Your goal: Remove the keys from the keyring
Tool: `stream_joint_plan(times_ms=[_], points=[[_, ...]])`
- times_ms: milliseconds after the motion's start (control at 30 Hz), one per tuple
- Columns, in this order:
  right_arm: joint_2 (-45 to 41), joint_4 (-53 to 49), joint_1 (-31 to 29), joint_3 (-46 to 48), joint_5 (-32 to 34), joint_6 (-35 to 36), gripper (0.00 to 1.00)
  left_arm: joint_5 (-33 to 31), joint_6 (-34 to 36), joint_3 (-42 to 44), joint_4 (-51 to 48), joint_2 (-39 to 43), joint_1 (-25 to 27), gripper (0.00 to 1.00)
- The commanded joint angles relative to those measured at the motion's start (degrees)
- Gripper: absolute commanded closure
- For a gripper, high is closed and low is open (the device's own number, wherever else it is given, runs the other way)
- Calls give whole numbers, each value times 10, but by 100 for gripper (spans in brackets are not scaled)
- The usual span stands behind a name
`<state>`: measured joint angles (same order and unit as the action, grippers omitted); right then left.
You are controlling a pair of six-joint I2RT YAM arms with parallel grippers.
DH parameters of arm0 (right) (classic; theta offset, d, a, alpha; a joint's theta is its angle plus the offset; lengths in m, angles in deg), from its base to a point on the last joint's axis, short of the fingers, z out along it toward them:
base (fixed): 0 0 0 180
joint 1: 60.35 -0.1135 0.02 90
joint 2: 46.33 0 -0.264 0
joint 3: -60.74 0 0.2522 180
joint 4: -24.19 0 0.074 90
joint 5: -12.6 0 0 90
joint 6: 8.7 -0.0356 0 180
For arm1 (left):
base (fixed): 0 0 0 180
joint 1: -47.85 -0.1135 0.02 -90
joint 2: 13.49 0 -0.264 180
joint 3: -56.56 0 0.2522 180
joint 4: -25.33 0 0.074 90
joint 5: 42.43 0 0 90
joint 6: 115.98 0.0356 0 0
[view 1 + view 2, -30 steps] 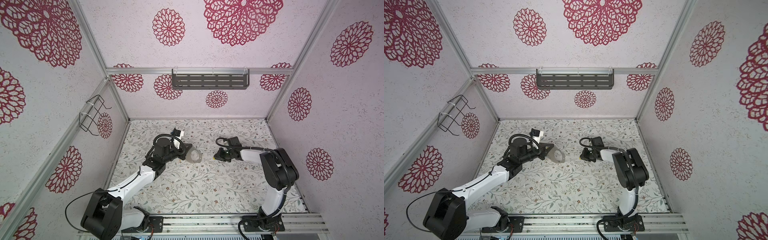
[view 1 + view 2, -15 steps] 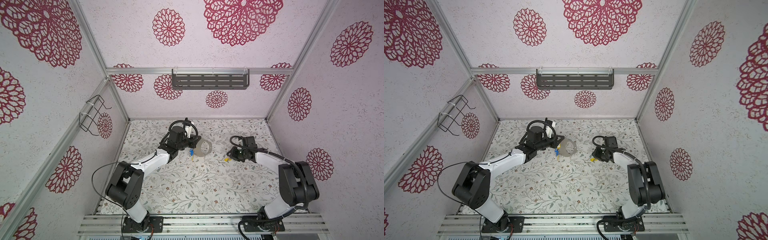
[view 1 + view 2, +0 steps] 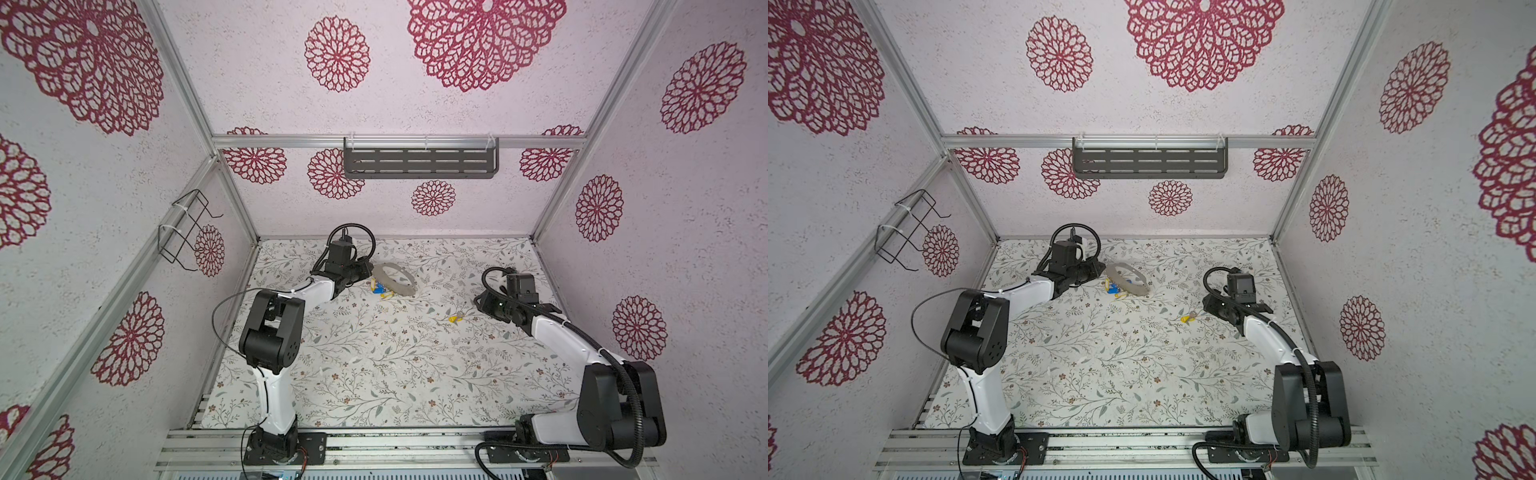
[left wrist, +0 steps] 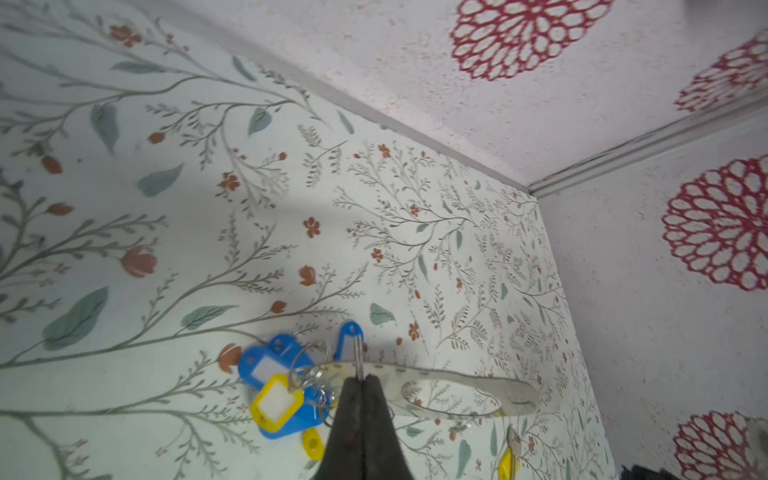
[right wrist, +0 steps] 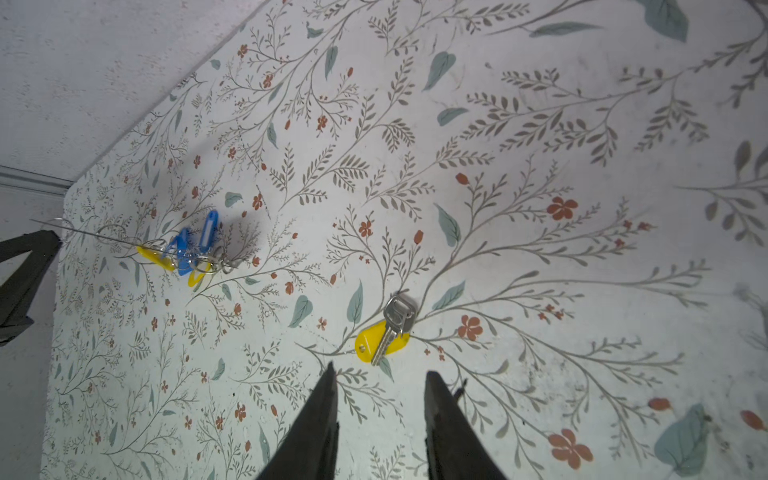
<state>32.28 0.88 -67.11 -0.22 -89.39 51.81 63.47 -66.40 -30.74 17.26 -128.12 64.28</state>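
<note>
Both top views: bright, even diffuse light, faint soft shadows on pale floral-printed tabletop (image 3: pixel 374 353), silver aluminium frame bars (image 3: pixel 178 75) splayed by wide lens. Wrist views dimmer, cooler; red rosette wall print (image 4: pixel 719 224) smeared; soft shadow beside blue and yellow plastic key tags (image 5: pixel 183 249).

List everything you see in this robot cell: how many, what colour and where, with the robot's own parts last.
keyring: one, grey-brown, held tilted, rear centre
tags: several, blue and yellow, bunched on the keyring
loose tag: one, yellow, with a silver key, flat, right of centre
table: one, floral print, under everything
shelf: one, dark grey, back wall
wire rack: one, black, left wall
left claw: one, black, shut on the keyring
right claw: one, black, open and empty, by the loose tag
</note>
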Motion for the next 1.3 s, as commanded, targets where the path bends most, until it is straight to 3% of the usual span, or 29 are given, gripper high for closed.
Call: stream_joint_plan(times_ms=[0,167,367,400,433,467,533,567,600,667,767,833,933,1000,1100,1200,1267], points=[[-16,-5,3,-5,11,14,61,-24,-54,41,29,-12,-14,99],[-7,16,3,-5,34,22,56,-80,-76,82,11,6,-24,93],[-28,38,3,-8,129,51,50,-127,-72,118,0,57,-30,92],[-35,46,3,-6,154,59,48,-140,-67,119,-13,67,-30,84],[-46,56,3,-2,180,68,46,-161,-62,120,-32,80,-30,67],[-55,71,3,5,201,77,44,-185,-62,121,-55,95,-30,49],[-76,105,0,17,232,110,27,-224,-35,123,-92,135,-29,2],[-82,113,-2,19,254,120,18,-237,-12,126,-102,156,-28,3],[-86,124,-4,24,277,129,2,-247,19,135,-96,179,-26,3],[-85,159,-4,40,313,151,1,-250,82,142,-96,221,-28,3],[-70,252,-4,95,355,200,1,-325,208,160,-98,285,-27,3],[-51,350,-4,155,366,253,1,-382,340,215,-27,324,-27,3],[-23,459,-4,214,390,283,1,-466,427,309,102,359,-40,3],[-3,503,-4,234,393,306,1,-456,452,347,130,371,-64,3],[29,580,-3,258,404,322,1,-424,418,389,161,378,-112,3],[41,575,10,245,345,315,1,-341,409,449,268,368,-152,3],[49,610,16,253,316,298,1,-319,391,484,360,339,-172,3]])
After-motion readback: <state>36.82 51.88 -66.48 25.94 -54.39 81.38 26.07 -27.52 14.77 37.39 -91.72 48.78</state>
